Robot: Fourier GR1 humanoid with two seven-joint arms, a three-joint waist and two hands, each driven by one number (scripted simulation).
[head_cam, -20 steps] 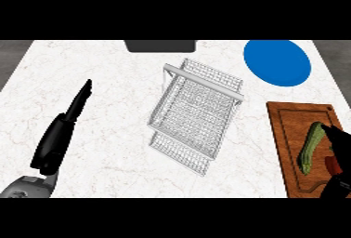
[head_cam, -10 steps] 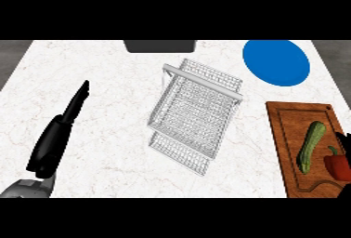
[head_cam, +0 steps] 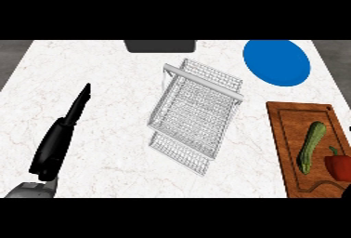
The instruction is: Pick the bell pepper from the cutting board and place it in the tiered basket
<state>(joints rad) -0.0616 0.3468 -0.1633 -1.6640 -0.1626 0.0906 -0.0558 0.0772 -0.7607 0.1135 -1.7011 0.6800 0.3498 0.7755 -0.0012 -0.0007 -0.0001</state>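
A red bell pepper [head_cam: 339, 165] lies on the wooden cutting board [head_cam: 290, 139] at the right edge of the head view, beside a green zucchini [head_cam: 310, 146]. The wire tiered basket [head_cam: 194, 111] stands in the middle of the white counter. My left hand [head_cam: 60, 135] rests at the left, fingers straight and pointing away, well apart from the basket. My right hand does not show in the view.
A blue plate [head_cam: 276, 62] lies at the back right, beyond the board. A dark object [head_cam: 160, 45] sits at the counter's back edge. The marble counter [head_cam: 116, 93] stretches between my left hand and the basket.
My right hand, which was over the pepper at the board's right side, has drawn back out of view. The red pepper now shows uncovered beside the zucchini. My left hand barely moved.
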